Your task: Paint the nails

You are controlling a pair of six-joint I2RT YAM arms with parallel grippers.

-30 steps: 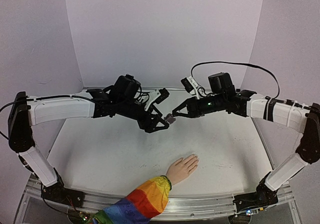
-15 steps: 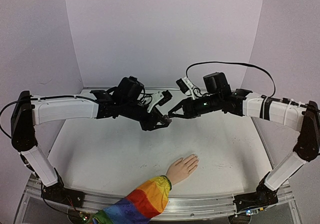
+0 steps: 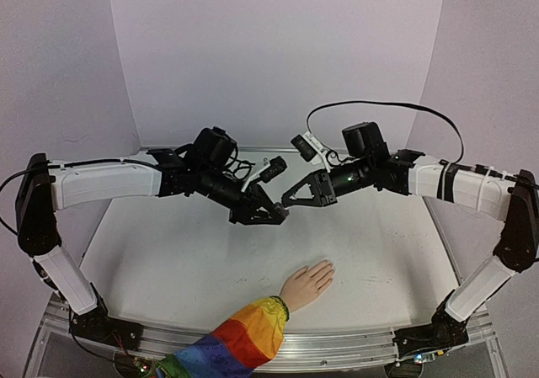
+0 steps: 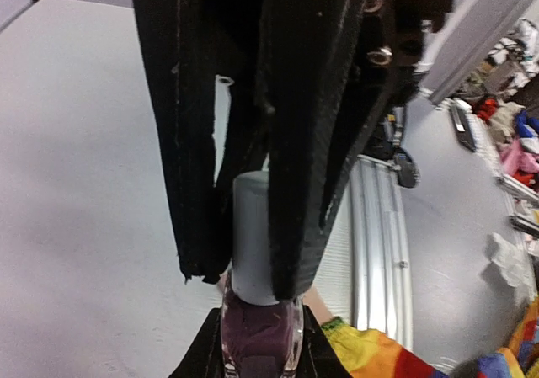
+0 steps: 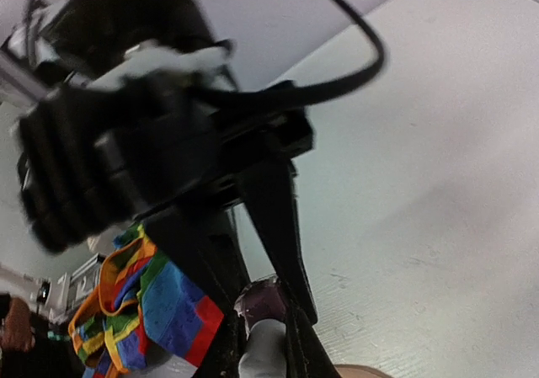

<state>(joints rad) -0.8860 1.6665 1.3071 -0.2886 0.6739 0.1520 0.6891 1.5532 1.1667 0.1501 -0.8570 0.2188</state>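
Both meet above the desk [image 3: 168, 260]: your left end effector [image 4: 248, 281] pinches the purple bottle, your right end effector [image 3: 288, 200] pinches the grey cap.

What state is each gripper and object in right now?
left gripper: shut on the bottle.
right gripper: shut on the cap.
cap: seated on the bottle, not off.
bottle: held aloft, purple polish inside.
mannequin hand: lying flat on the table, untouched.
nails: too small to tell whether painted.
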